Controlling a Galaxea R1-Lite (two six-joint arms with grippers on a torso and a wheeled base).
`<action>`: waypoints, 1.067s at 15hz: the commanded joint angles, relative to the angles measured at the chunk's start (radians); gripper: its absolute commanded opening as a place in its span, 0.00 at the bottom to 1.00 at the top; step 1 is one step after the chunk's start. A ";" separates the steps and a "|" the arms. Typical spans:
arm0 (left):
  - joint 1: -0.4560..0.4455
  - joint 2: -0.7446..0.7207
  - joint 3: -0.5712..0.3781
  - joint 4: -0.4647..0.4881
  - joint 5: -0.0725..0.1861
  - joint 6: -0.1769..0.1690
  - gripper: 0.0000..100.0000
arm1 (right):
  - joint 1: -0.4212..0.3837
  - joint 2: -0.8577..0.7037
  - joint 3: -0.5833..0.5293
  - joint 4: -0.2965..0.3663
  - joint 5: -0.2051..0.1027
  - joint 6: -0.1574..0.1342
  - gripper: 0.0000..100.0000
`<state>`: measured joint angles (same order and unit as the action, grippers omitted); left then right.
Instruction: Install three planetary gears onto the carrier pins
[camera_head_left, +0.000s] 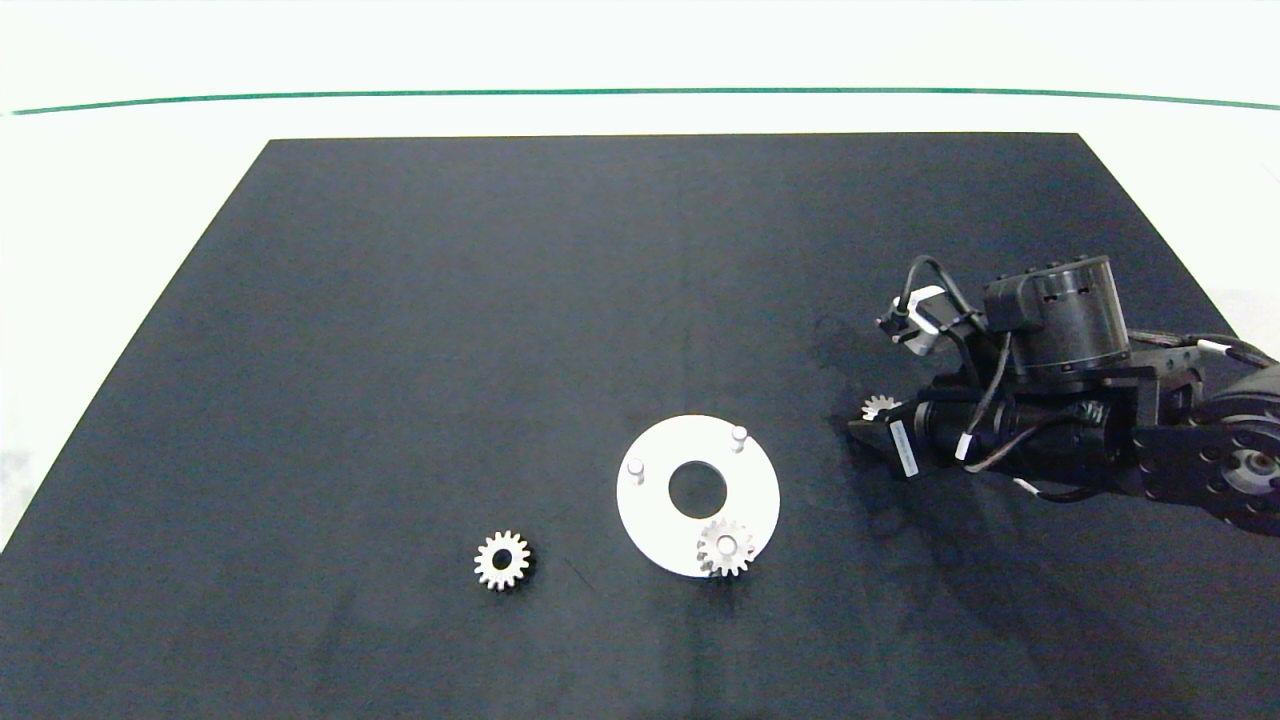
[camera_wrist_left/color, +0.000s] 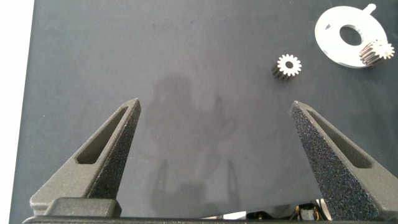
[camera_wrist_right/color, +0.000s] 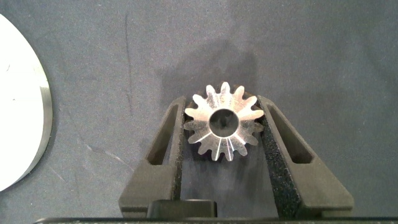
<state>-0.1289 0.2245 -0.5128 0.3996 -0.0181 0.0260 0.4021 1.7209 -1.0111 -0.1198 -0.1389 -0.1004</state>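
Note:
A flat white disc (camera_head_left: 655, 500) with a large centre hole lies on the black mat, near the front. Two bare carrier pins (camera_head_left: 738, 435) (camera_head_left: 636, 468) stand on it. One planetary gear (camera_head_left: 726, 547) sits on the front pin. A second gear (camera_head_left: 501, 560) lies flat on the mat to the disc's left, also seen as a gear (camera_wrist_left/color: 288, 65) in the left wrist view. My right gripper (camera_wrist_right/color: 222, 118) is shut on the third gear (camera_wrist_right/color: 222, 122), held just right of the disc (camera_wrist_right/color: 22, 112); that gear (camera_head_left: 880, 407) peeks out at the fingertips. My left gripper (camera_wrist_left/color: 214, 109) is open over bare mat.
The black mat (camera_head_left: 400, 350) covers most of the white table. The right arm (camera_head_left: 1060, 420) reaches in from the right edge. The left arm is out of the head view.

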 joint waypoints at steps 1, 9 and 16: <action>0.000 -0.001 0.000 0.004 0.000 0.000 1.00 | 0.003 0.000 0.002 0.000 -0.001 -0.001 0.30; -0.011 0.001 0.003 0.004 0.000 0.000 1.00 | 0.038 -0.024 0.000 0.012 -0.002 -0.001 0.16; -0.011 0.001 0.013 0.004 0.000 0.000 1.00 | 0.222 -0.139 -0.123 0.187 -0.050 -0.004 0.16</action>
<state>-0.1385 0.2245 -0.5002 0.4015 -0.0181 0.0260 0.5749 1.6172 -1.0964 0.0543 -0.1711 -0.1030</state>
